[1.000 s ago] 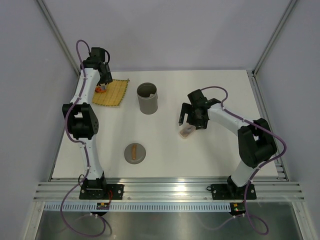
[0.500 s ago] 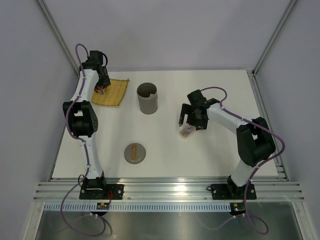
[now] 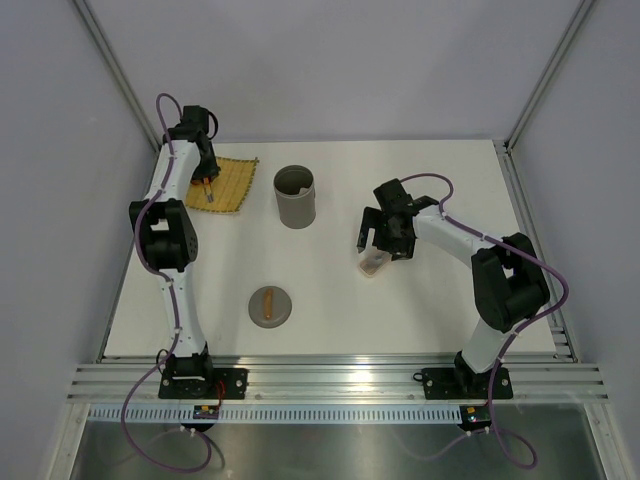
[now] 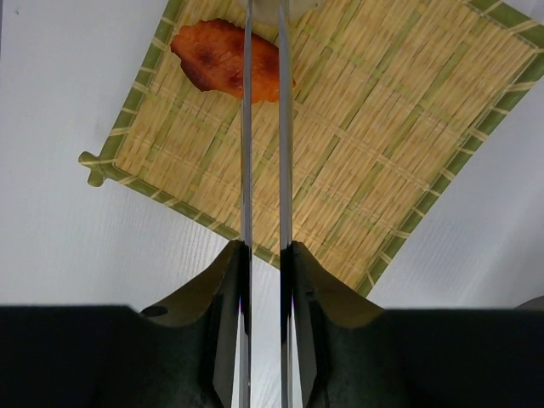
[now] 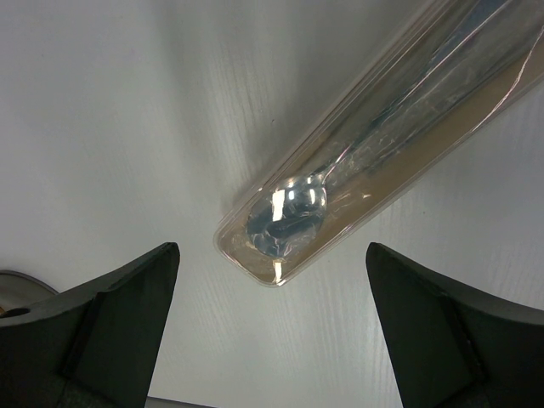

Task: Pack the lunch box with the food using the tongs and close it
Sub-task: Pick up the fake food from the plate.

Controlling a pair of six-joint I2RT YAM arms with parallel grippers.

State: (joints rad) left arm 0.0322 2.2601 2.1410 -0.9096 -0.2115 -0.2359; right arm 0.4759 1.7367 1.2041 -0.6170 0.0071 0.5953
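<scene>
My left gripper (image 4: 265, 251) is shut on the silver tongs (image 4: 246, 127), whose two slim arms run close together out over the yellow woven mat (image 4: 365, 144). An orange piece of food (image 4: 217, 59) lies on the mat's far corner, with both tong arms crossing it. The tong tips are cut off by the frame's top edge. From above, the left gripper (image 3: 203, 163) hangs over the mat (image 3: 232, 186) at the back left. The grey lunch box (image 3: 294, 198) stands open and upright beside the mat. My right gripper (image 3: 377, 243) is open and empty.
A clear oblong cutlery case (image 5: 382, 136) with a spoon (image 5: 289, 212) inside lies just beyond the right gripper (image 5: 272, 255). From above, the case (image 3: 373, 264) sits right of centre. A round grey lid (image 3: 270, 305) with a brown handle lies near the front.
The left gripper has squeezed the tongs, bringing their arms closer together, and its wrist has sunk slightly over the mat. The right arm has not moved.
</scene>
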